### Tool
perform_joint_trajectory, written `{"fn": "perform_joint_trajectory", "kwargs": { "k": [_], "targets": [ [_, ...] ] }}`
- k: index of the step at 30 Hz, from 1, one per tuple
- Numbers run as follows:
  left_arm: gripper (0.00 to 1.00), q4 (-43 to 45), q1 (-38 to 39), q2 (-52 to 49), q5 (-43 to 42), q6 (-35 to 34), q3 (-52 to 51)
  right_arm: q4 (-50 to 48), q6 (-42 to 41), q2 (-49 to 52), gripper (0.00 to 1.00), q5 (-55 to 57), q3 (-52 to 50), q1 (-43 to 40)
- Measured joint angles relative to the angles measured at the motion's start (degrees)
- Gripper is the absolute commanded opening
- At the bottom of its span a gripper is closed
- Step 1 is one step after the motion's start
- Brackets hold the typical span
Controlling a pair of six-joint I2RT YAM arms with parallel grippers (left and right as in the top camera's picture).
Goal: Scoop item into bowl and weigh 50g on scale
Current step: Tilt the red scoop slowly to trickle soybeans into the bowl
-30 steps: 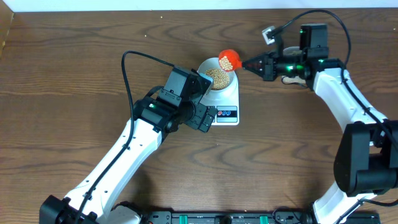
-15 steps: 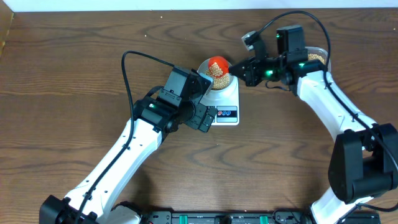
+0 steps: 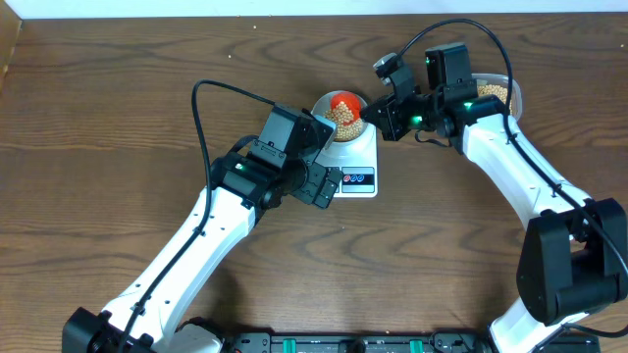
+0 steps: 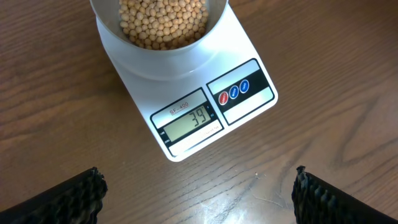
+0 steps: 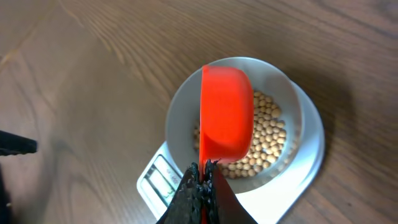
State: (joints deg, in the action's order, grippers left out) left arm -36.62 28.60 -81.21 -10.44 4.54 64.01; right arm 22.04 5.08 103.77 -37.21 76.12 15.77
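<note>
The pale bowl [image 3: 330, 102] stands on the white scale [image 3: 359, 157] and holds several tan beans [image 3: 343, 121]. My right gripper [image 3: 371, 115] is shut on the handle of a red scoop [image 3: 344, 101], which is tipped on its side over the bowl. In the right wrist view, the scoop [image 5: 227, 115] covers part of the beans [image 5: 268, 142] inside the bowl [image 5: 180, 106], above my right gripper [image 5: 204, 167]. My left gripper [image 4: 198, 190] hangs open and empty over bare table in front of the scale [image 4: 245, 46]. Its display [image 4: 193, 119] reads 39.
A clear tub [image 3: 496, 90] holding more beans sits at the back right, partly hidden behind the right arm. The left arm [image 3: 196, 245] stretches from the front left up to the scale's left side. Bare wooden table [image 3: 118, 118] surrounds the scale.
My right gripper has carried the red scoop left, from beside the bowl to over it, and rolled it over. The beans seen in the scoop a second ago still show there. The left arm is still.
</note>
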Motion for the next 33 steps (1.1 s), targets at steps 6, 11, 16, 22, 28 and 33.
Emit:
{"fn": "perform_joint_trajectory", "kwargs": {
  "k": [6, 11, 16, 22, 28, 33],
  "targets": [
    [0.98, 0.0, 0.0, 0.0, 0.0, 0.0, 0.0, 0.1, 1.7, -1.5, 0.01, 4.4, 0.0, 2.2],
    [0.98, 0.0, 0.0, 0.0, 0.0, 0.0, 0.0, 0.9, 3.4, -3.6, 0.01, 8.8, 0.0, 4.5],
    [0.98, 0.0, 0.0, 0.0, 0.0, 0.0, 0.0, 0.9, 4.3, -3.8, 0.01, 10.6, 0.0, 5.0],
    [0.98, 0.0, 0.0, 0.0, 0.0, 0.0, 0.0, 1.0, 4.5, -3.8, 0.01, 11.4, 0.0, 5.0],
    [0.98, 0.0, 0.0, 0.0, 0.0, 0.0, 0.0, 1.2, 4.1, -3.8, 0.01, 9.9, 0.0, 4.8],
    [0.98, 0.0, 0.0, 0.0, 0.0, 0.0, 0.0, 1.3, 3.1, -3.8, 0.01, 7.8, 0.0, 4.0]
  ]
}}
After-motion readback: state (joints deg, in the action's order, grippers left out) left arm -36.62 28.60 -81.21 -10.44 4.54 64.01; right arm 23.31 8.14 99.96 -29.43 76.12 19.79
